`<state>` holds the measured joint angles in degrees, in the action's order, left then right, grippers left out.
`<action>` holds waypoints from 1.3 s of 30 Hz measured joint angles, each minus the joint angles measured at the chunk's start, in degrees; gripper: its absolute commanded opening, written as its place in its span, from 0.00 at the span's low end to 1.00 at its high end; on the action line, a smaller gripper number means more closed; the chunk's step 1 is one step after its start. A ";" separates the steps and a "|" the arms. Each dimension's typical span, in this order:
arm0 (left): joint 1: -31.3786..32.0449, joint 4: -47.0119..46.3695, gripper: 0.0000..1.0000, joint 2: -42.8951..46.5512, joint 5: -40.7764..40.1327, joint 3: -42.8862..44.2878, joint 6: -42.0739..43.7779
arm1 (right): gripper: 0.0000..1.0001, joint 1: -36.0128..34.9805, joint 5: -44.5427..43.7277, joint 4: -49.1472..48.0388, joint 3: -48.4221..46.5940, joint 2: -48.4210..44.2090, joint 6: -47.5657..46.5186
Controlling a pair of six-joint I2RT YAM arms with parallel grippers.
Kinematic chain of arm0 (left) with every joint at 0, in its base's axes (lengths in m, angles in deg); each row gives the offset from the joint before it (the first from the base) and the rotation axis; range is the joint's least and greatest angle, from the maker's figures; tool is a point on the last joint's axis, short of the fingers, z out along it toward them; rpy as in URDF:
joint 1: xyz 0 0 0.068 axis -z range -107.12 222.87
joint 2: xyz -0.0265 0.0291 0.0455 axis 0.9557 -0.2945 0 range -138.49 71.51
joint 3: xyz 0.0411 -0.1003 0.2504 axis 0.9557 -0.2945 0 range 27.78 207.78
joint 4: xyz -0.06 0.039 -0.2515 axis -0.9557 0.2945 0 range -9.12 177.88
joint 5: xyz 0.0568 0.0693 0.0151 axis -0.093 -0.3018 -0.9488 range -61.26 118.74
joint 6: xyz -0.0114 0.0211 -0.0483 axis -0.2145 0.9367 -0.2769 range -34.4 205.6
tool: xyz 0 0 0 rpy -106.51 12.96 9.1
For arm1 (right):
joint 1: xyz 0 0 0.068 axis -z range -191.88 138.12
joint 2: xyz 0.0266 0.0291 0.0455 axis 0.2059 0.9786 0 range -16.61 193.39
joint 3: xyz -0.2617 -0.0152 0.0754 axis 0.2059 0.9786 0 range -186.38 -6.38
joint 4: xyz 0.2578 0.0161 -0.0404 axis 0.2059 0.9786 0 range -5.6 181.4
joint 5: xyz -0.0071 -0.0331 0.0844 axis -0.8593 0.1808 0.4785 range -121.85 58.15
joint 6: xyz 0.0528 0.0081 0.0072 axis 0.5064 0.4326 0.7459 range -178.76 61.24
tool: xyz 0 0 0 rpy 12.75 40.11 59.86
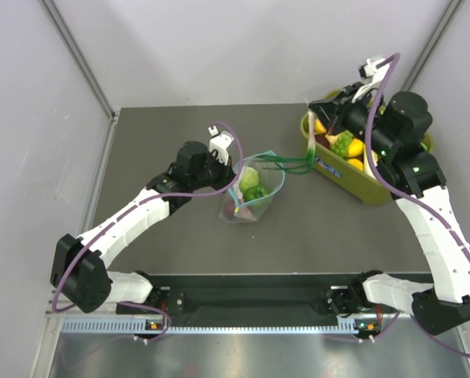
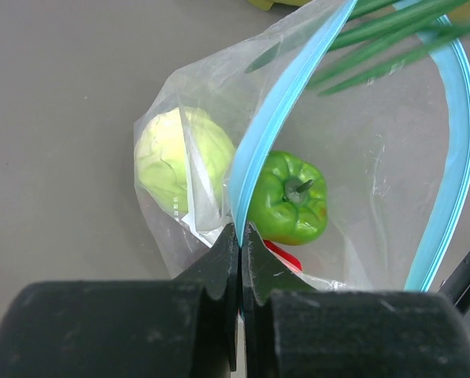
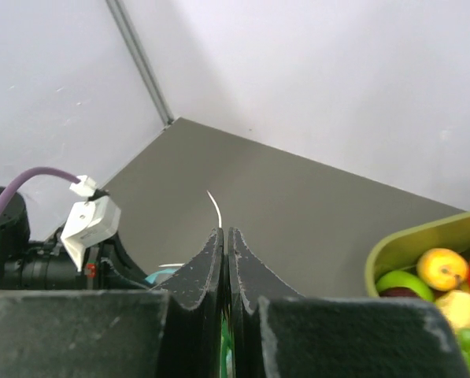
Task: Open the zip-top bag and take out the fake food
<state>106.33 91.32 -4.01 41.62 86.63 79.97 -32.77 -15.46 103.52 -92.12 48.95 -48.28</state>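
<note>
The clear zip-top bag (image 1: 254, 197) lies mid-table with its mouth open, its teal zip strip (image 2: 275, 118) curving round. Inside are a pale green cabbage (image 2: 175, 161), a green bell pepper (image 2: 290, 197) and a red chili (image 2: 286, 256). My left gripper (image 2: 240, 228) is shut on the near side of the zip strip; in the top view it (image 1: 233, 175) sits at the bag's left edge. My right gripper (image 3: 226, 232) is shut on thin green stalks (image 1: 290, 162) that reach from the bag's mouth towards the tub; it (image 1: 313, 104) hovers right of the bag.
An olive-green tub (image 1: 353, 185) of toy fruit stands at the back right, also in the right wrist view (image 3: 408, 248) with a yellow lemon (image 3: 442, 268). The left arm's wrist camera (image 3: 89, 224) is well apart from my right gripper. Grey walls enclose the table.
</note>
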 measured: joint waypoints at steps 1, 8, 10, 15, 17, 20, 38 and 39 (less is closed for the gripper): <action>0.00 0.00 0.00 0.00 0.00 0.00 0.00 | 0.00 1.05 0.33 0.31 -0.72 0.00 -0.02; 0.00 0.09 0.00 0.00 0.00 0.11 0.00 | 0.00 10.10 3.48 1.01 -5.16 -0.02 0.02; 0.00 0.11 0.00 0.00 -0.02 0.11 0.02 | 0.00 13.14 4.81 1.11 -6.12 0.07 0.15; 0.00 0.13 0.00 0.00 -0.02 0.13 0.00 | 0.00 20.17 8.44 0.81 -7.30 0.83 0.70; 0.00 0.13 0.00 -0.02 -0.04 0.20 0.02 | 0.00 23.19 9.79 0.37 -7.32 1.55 1.20; 0.00 0.13 0.00 -0.02 -0.04 0.20 0.02 | 0.00 27.23 12.33 -0.11 -7.26 2.93 2.12; 0.00 0.31 0.00 -0.87 -0.04 0.31 0.22 | 0.00 32.76 21.59 -11.80 -2.32 14.10 5.99; 0.00 0.31 0.00 -0.87 -0.04 0.31 0.24 | 0.00 32.76 21.75 -12.44 -2.08 14.75 6.14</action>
<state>106.33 91.62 -4.89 41.58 86.93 80.21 -0.01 6.28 91.08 -94.19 63.71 -42.14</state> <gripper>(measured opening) 0.018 0.010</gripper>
